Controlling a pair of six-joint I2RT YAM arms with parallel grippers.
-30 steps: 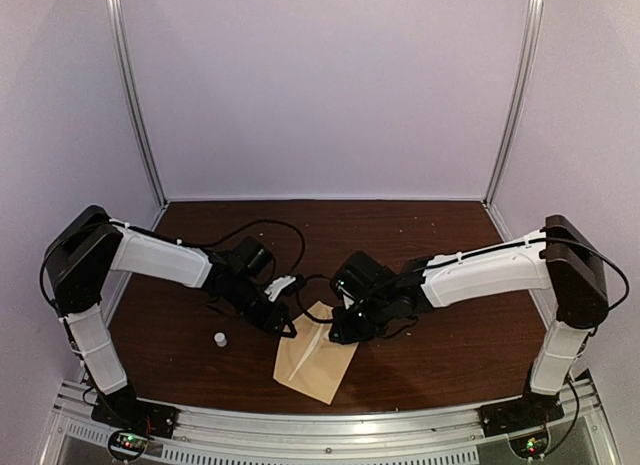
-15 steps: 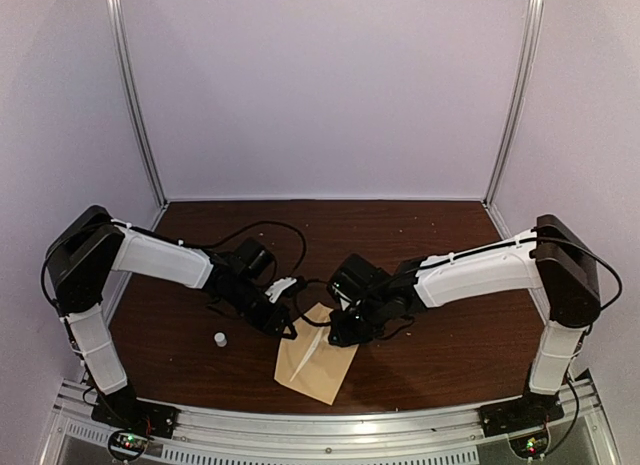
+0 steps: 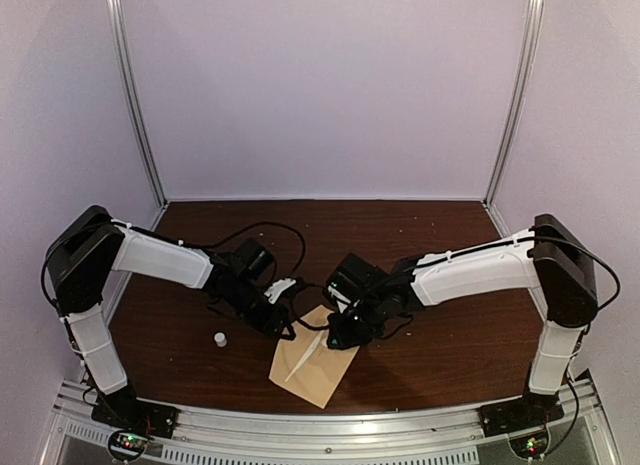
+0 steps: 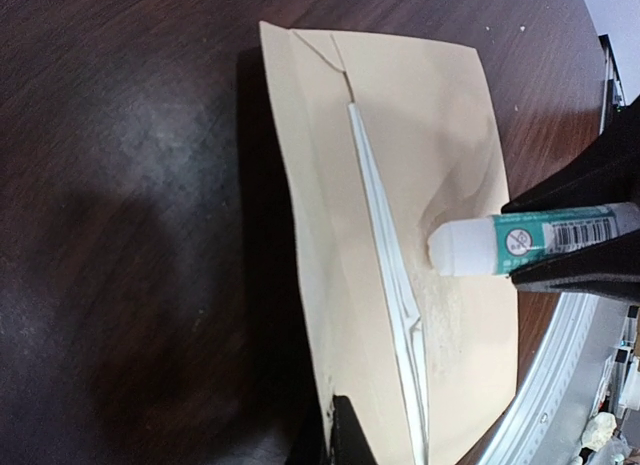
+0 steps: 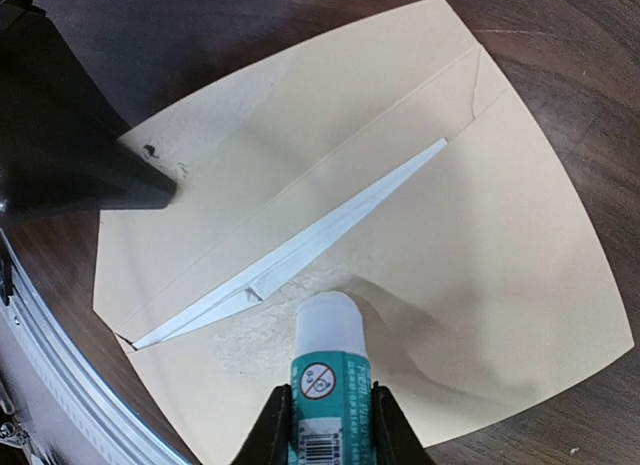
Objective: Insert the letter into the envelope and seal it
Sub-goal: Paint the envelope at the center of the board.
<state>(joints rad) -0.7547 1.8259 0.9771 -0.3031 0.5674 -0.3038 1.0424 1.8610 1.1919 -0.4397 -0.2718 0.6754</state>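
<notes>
The tan envelope (image 3: 312, 363) lies flat near the table's front edge. The letter (image 5: 300, 250) sits inside it, and only its white edges show along the opening (image 4: 385, 245). My right gripper (image 5: 328, 417) is shut on a teal glue stick (image 5: 328, 375). The stick's white tip presses on the envelope (image 5: 500, 215) just beside the opening, where a rough smear shows. My left gripper (image 5: 165, 190) is shut, and its black tip rests on the envelope's edge (image 4: 345, 435). In the top view the two grippers, left (image 3: 285, 328) and right (image 3: 338, 335), meet over the envelope's far end.
A small white cap (image 3: 219, 338) stands on the dark wooden table (image 3: 450, 355) left of the envelope. Black cables loop behind both wrists (image 3: 290, 240). The metal rail of the near edge (image 3: 320, 425) runs close below the envelope.
The right gripper with the glue stick has shifted slightly towards the near edge over the envelope, and the envelope has slid a little towards the near edge. The left gripper has stayed put.
</notes>
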